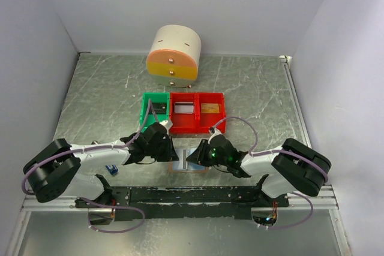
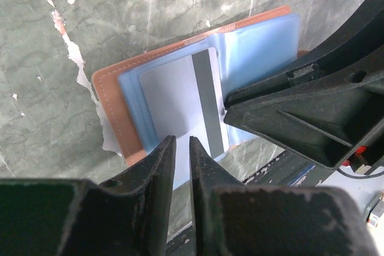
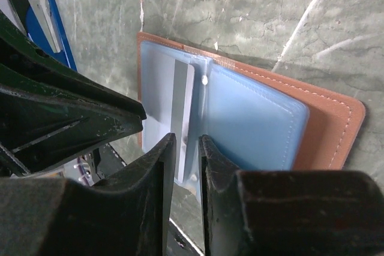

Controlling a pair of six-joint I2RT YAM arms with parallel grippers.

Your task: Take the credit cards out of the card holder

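The tan card holder (image 1: 189,167) lies open near the table's front edge, between both grippers. In the left wrist view its brown border (image 2: 111,106) frames pale blue pockets, and a white credit card (image 2: 174,100) with a grey stripe sticks partway out of them. My left gripper (image 2: 182,141) stands at that card's near edge, jaws a narrow slit apart with the card showing beyond the tips. My right gripper (image 3: 187,139) hovers over the holder (image 3: 330,130) by the card (image 3: 183,97), jaws also narrowly apart. In the top view the left gripper (image 1: 170,148) and right gripper (image 1: 193,157) nearly meet.
A green bin (image 1: 153,111) and red bins (image 1: 197,112) stand just behind the holder. A round yellow-orange drawer unit (image 1: 174,55) sits at the back. A small blue-and-black gadget (image 1: 111,169) lies by the left arm. The black base rail (image 1: 198,195) runs along the near edge.
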